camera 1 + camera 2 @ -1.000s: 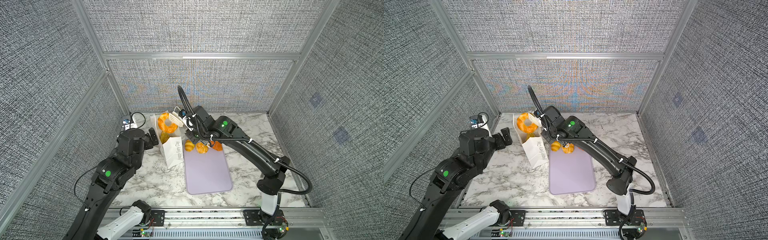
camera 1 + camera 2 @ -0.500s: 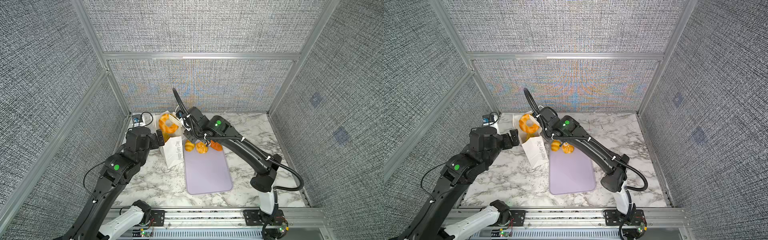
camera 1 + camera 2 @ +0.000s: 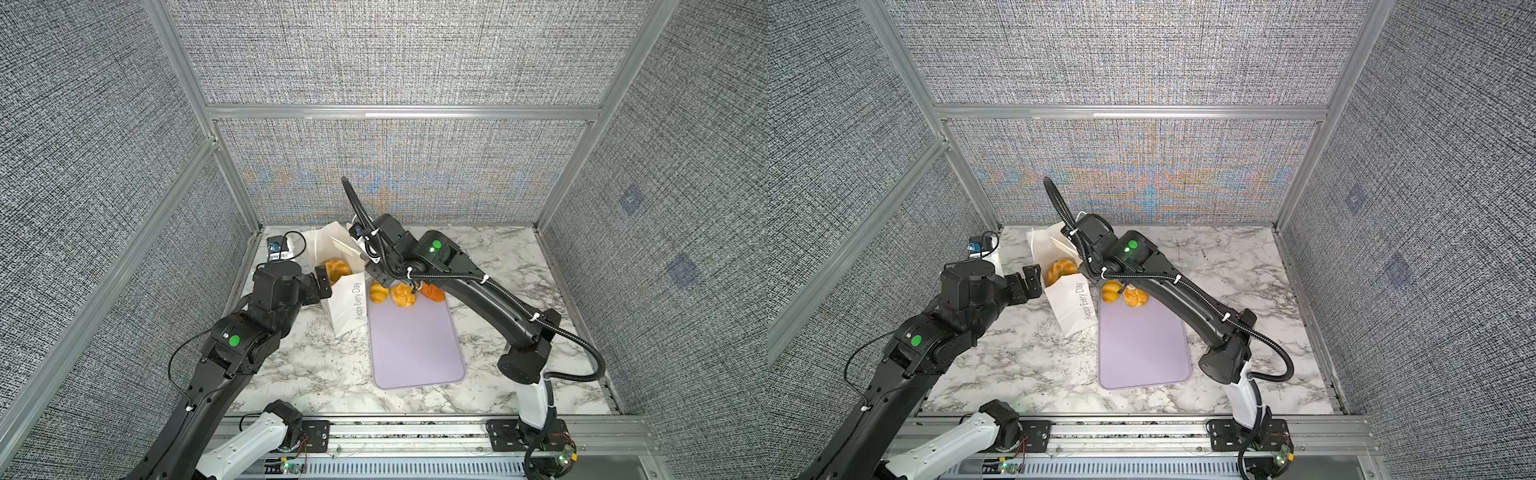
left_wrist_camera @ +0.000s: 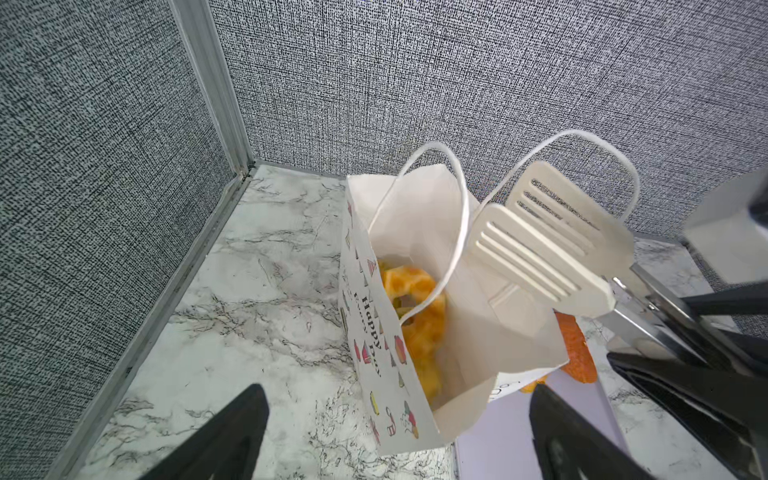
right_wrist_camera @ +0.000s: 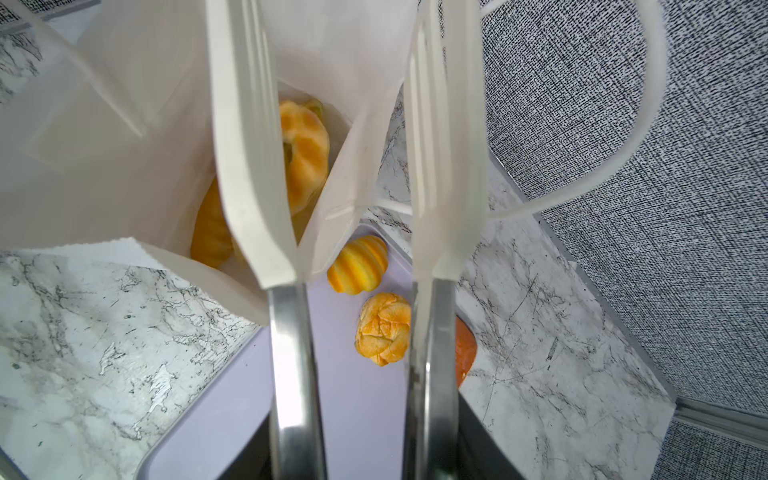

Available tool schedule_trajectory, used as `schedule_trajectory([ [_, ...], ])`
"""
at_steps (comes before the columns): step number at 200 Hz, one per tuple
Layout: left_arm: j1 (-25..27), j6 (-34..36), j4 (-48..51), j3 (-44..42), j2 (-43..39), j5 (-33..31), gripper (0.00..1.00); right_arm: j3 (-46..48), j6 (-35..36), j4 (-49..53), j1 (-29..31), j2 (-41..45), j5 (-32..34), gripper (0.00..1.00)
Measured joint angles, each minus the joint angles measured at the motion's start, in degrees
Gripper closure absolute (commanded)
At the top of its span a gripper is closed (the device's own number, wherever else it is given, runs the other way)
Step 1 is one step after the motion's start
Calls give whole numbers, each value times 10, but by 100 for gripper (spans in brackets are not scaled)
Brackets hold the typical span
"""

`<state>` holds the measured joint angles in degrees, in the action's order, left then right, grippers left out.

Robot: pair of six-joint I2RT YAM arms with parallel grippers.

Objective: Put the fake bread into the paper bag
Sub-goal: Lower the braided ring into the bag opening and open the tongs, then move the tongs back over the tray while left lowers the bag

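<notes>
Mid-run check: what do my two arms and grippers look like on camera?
Both are glossy black with white base links. The left arm has a green dot and a thin black cable; the right arm has a green dot and ribbed black conduit with white zip ties. The left gripper's fingers are black tapered wedges; the right gripper is black.

Paper bag [image 3: 347, 303] left of tray [image 3: 415, 349], bread [image 3: 337, 268] inside it, three pastries [image 3: 402, 296] on tray's far end, tongs [image 4: 540, 249] above bag rim

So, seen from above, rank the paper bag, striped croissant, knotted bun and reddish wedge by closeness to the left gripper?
1. paper bag, beside the left gripper.
2. striped croissant, past the bag.
3. knotted bun, mid-row.
4. reddish wedge, far right.
</notes>
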<state>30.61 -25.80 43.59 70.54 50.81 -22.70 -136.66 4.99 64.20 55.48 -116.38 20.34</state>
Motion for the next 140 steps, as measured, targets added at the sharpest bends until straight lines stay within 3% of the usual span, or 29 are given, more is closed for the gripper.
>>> schedule_trajectory([
  [64, 15, -4, -21, -9, -10, 17, 1, 48, -4, 1, 2, 63, -16, 52],
  [140, 122, -1, -41, 22, 47, -28, 1, 196, -19, -43, 3, 187, 16, 52],
])
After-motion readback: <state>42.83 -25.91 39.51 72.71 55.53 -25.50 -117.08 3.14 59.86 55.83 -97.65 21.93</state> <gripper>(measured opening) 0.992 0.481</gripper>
